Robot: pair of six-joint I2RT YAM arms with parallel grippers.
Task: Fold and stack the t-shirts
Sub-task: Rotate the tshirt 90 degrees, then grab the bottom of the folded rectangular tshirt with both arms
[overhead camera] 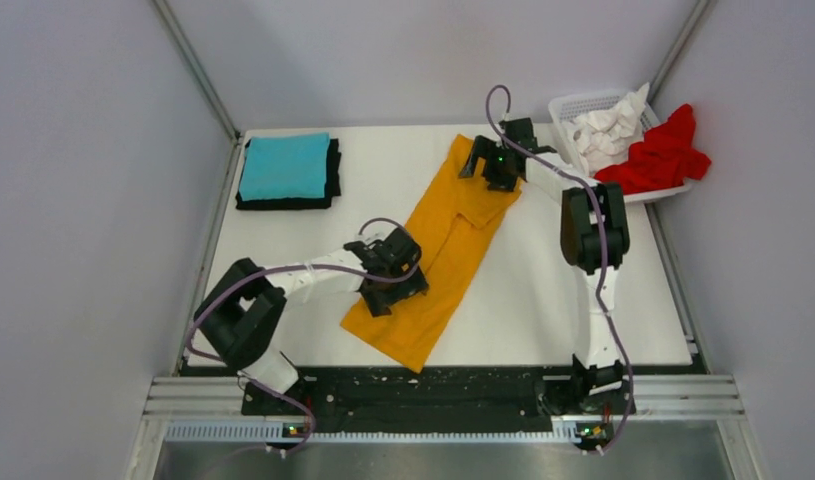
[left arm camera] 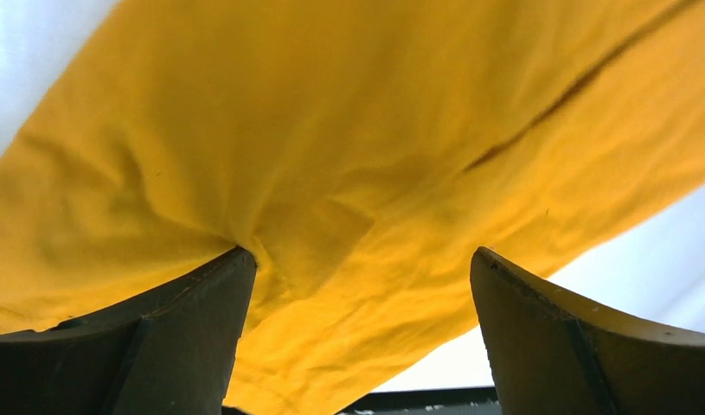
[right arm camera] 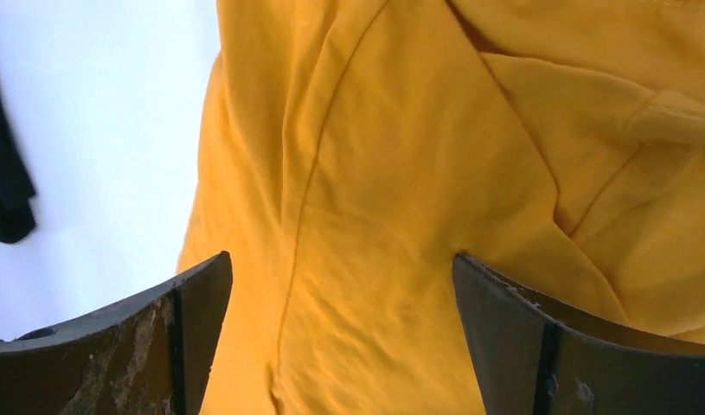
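Observation:
The mustard-orange t-shirt (overhead camera: 445,250) lies folded into a long strip running diagonally across the middle of the table. My left gripper (overhead camera: 393,283) is open and pressed down on the strip near its lower end; the cloth (left arm camera: 349,173) fills the left wrist view. My right gripper (overhead camera: 493,165) is open over the strip's upper end; the cloth (right arm camera: 400,173) lies between and beyond its fingers. A folded turquoise t-shirt (overhead camera: 283,165) lies on a folded black t-shirt (overhead camera: 331,185) at the back left. A red t-shirt (overhead camera: 663,155) and a white t-shirt (overhead camera: 603,130) lie crumpled in the basket.
A white mesh basket (overhead camera: 573,104) stands at the back right corner, the red shirt hanging over its edge. Grey walls close the table on three sides. A black strip (overhead camera: 423,385) and metal rail run along the near edge by the arm bases.

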